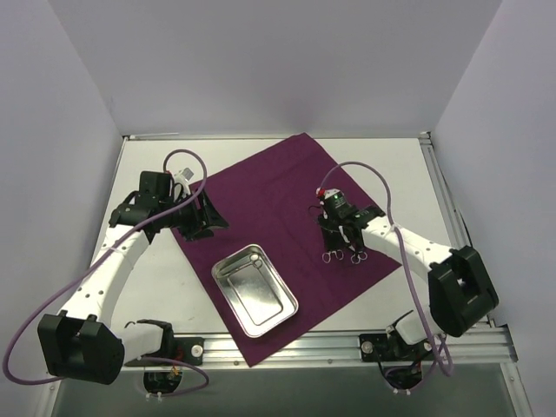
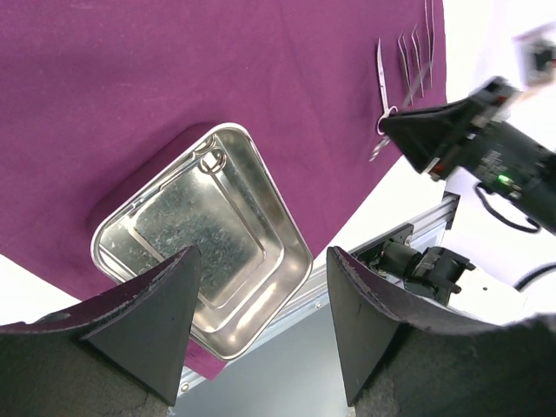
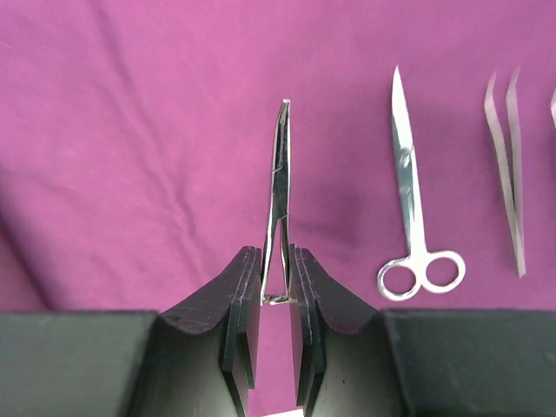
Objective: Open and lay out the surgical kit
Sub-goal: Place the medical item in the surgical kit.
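The dark purple cloth wrap (image 1: 278,187) lies spread open on the table. The shiny steel tray (image 1: 261,300) rests on its near part, with a small ring-handled piece (image 2: 211,159) in one corner. My right gripper (image 3: 276,252) is shut on a slim metal instrument (image 3: 280,174), held edge-on just over the cloth. Scissors (image 3: 408,200) and tweezers (image 3: 506,156) lie flat to its right. My left gripper (image 2: 263,254) stands open and holds nothing, over the cloth's left edge (image 1: 204,228), left of the tray.
White table shows on both sides of the cloth (image 1: 148,278). An aluminium rail (image 1: 304,347) runs along the near edge, with both arm bases bolted to it. Pale walls close in the left, back and right sides.
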